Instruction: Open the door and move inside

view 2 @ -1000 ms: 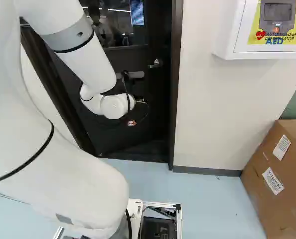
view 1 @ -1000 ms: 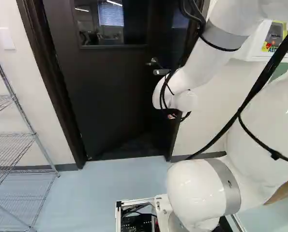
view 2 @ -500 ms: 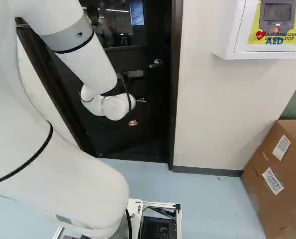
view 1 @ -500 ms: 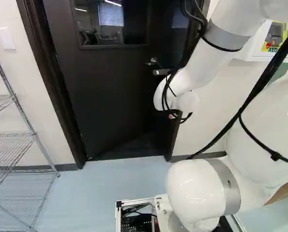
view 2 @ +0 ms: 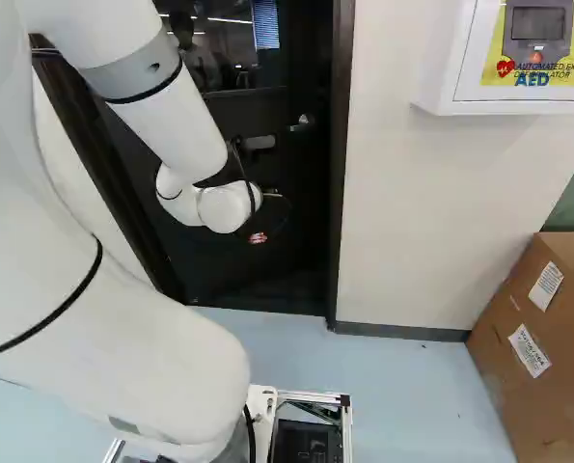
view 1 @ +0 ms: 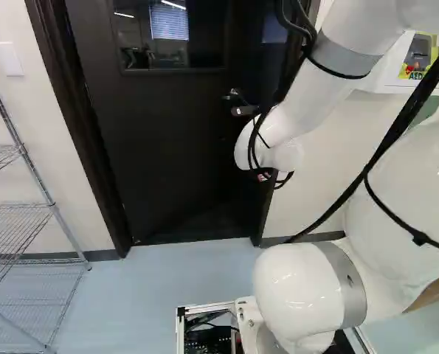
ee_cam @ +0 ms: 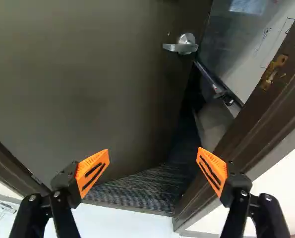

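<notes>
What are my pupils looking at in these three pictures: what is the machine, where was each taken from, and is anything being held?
It is a white robot arm on a moving base. Two pictures come from cameras on the base, behind the arm to its left and right; the third looks out from the wrist along the black gripper. Its orange-padded fingers are apart, holding nothing. Ahead, a dark door with a lever handle stands partly open. On the floor are a wire rack and a cardboard box.
</notes>
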You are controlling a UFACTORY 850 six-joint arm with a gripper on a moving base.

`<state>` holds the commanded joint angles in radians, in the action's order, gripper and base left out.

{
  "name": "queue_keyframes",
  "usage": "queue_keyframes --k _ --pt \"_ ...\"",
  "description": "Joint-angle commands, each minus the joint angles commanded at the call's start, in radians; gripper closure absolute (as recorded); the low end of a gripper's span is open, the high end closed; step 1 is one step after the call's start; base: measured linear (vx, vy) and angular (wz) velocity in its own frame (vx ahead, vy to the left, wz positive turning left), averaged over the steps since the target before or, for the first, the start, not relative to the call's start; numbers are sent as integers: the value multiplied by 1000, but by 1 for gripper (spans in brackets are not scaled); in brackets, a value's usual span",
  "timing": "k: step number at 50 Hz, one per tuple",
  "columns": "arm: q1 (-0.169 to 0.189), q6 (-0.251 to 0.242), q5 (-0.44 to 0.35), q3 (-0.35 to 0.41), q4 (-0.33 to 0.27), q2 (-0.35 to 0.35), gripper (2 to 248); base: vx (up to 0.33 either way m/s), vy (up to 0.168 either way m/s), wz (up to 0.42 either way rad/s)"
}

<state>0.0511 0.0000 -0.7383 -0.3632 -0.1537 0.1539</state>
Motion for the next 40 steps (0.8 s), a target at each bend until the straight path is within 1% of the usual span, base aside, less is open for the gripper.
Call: queue_keyframes --k 18,40 --pt "0 0 0 0 0 0 3 -9 -12 15" --pt "0 0 0 0 0 0 3 79 109 -20"
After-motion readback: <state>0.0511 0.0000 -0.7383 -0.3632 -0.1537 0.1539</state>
